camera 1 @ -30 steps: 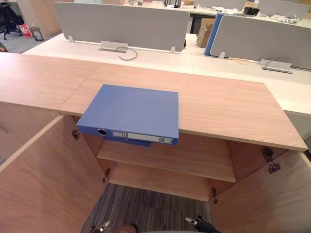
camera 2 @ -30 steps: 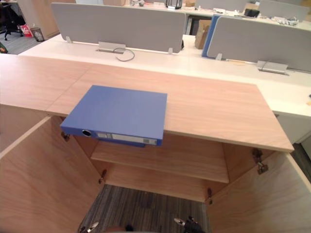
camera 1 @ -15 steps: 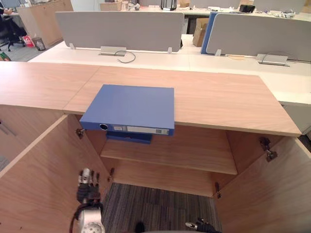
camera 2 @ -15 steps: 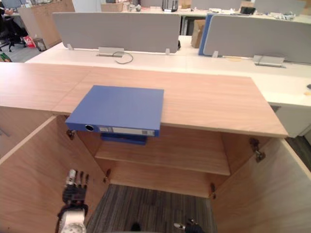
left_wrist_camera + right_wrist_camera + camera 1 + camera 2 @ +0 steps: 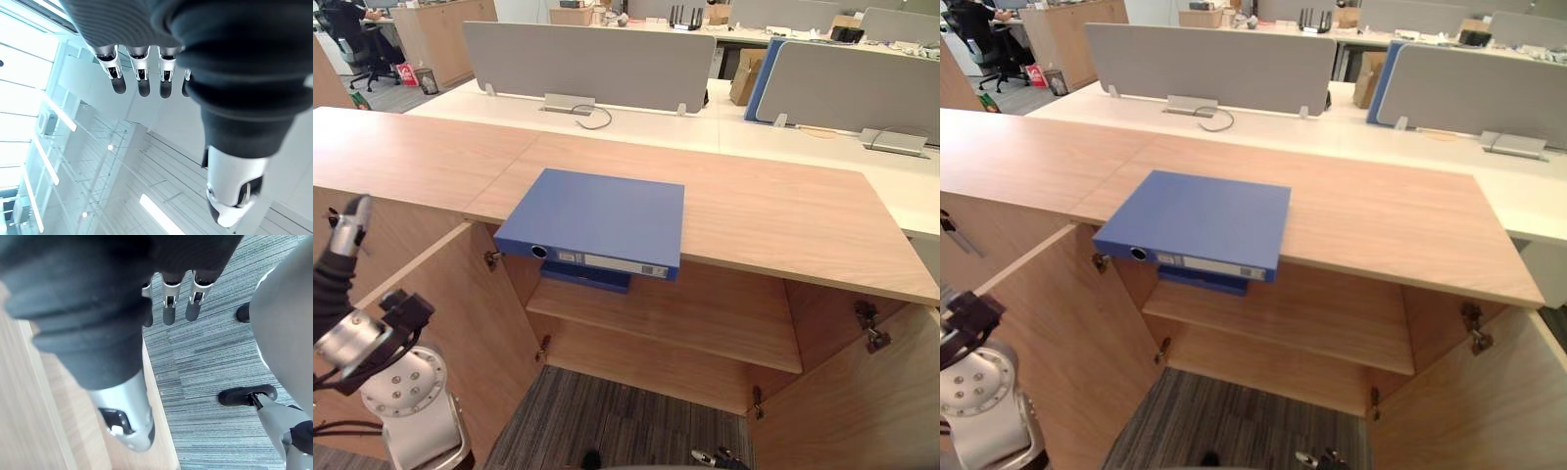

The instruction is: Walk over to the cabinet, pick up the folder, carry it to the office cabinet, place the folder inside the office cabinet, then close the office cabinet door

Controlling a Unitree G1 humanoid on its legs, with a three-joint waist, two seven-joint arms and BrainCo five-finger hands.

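A blue folder (image 5: 592, 217) lies flat on the wooden cabinet top (image 5: 783, 211), its spine overhanging the front edge. A second blue item (image 5: 587, 278) sits on the shelf (image 5: 705, 323) just under it. Both cabinet doors stand open, the left door (image 5: 460, 313) and the right door (image 5: 862, 411). My left hand (image 5: 350, 217) is raised at the far left, well clear of the folder; its fingers (image 5: 142, 78) are straight and hold nothing. My right hand (image 5: 168, 308) hangs low over the carpet beside a wooden panel, fingers straight, empty.
Behind the cabinet run white desks with grey partition screens (image 5: 578, 59) and a cardboard box (image 5: 744, 78). A person sits on an office chair (image 5: 357, 29) at the far left. Striped grey carpet (image 5: 607, 421) lies between the doors.
My left arm has risen from low by the left door to the far left, hand up. The view has shifted slightly. The folder has not moved.
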